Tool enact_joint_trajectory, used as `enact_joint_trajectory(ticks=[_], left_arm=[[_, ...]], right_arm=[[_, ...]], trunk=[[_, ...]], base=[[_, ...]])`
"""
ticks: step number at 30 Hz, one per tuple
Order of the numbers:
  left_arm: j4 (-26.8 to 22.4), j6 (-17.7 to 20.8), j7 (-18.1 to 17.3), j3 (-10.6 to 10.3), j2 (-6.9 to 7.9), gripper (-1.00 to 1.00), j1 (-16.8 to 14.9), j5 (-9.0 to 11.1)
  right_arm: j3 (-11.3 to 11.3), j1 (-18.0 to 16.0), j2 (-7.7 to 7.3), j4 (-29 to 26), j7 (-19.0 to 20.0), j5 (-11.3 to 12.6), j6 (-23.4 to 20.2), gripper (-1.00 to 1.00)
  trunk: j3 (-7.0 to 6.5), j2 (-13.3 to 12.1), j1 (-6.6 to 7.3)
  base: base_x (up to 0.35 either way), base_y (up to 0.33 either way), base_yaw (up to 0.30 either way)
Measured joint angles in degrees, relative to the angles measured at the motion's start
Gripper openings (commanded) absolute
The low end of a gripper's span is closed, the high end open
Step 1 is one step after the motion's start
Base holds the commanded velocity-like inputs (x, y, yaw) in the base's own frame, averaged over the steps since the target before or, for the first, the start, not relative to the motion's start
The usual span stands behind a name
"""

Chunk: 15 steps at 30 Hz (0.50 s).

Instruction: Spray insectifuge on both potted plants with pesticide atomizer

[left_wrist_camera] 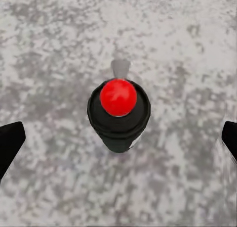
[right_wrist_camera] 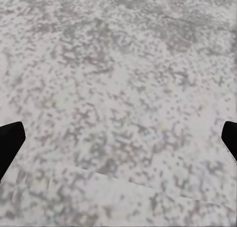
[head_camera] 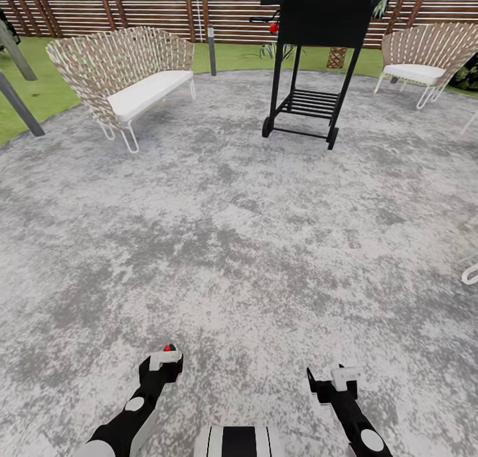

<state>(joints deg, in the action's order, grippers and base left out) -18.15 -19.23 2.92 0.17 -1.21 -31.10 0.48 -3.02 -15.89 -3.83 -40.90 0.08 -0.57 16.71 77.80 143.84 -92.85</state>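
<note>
In the left wrist view the pesticide atomizer (left_wrist_camera: 118,113) is seen end-on as a small dark round body with a red ball on its end. It sits midway between the black fingers (left_wrist_camera: 10,140) of my left gripper (head_camera: 162,363), which stand wide apart and do not touch it. In the head view only a red dot (head_camera: 169,347) shows at that gripper's tip. My right gripper (head_camera: 335,380) hangs open over bare paving (right_wrist_camera: 118,88). The potted plants and the insectifuge are out of view. The garden's lawn (head_camera: 40,91) and slat fence (head_camera: 133,5) lie far ahead.
I stand on a mottled grey patio (head_camera: 239,231). A black wheeled grill cart (head_camera: 312,58) is ahead, a wicker bench (head_camera: 126,78) at far left, a wicker chair (head_camera: 421,62) at far right. A small leafy plant (head_camera: 275,48) shows behind the cart.
</note>
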Motion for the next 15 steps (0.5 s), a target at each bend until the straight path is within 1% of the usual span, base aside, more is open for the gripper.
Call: enact_joint_trajectory(ticks=[4, 15], left_arm=[[0.02, -0.12, -0.01, 0.00, 0.03, 1.00, 0.10, -0.18], [-0.07, -0.18, -0.10, 0.00, 0.26, 1.00, 0.52, -0.32]], right_arm=[[0.01, 0.00, 0.00, 0.00, 0.00, 0.00, 0.00, 1.00], [-0.03, 0.00, 0.00, 0.00, 0.00, 0.00, 0.00, 1.00]], trunk=[[0.00, 0.00, -0.01], [0.00, 0.00, -0.02]], base=[[0.140, 0.000, 0.000], [0.010, 0.000, 0.000]])
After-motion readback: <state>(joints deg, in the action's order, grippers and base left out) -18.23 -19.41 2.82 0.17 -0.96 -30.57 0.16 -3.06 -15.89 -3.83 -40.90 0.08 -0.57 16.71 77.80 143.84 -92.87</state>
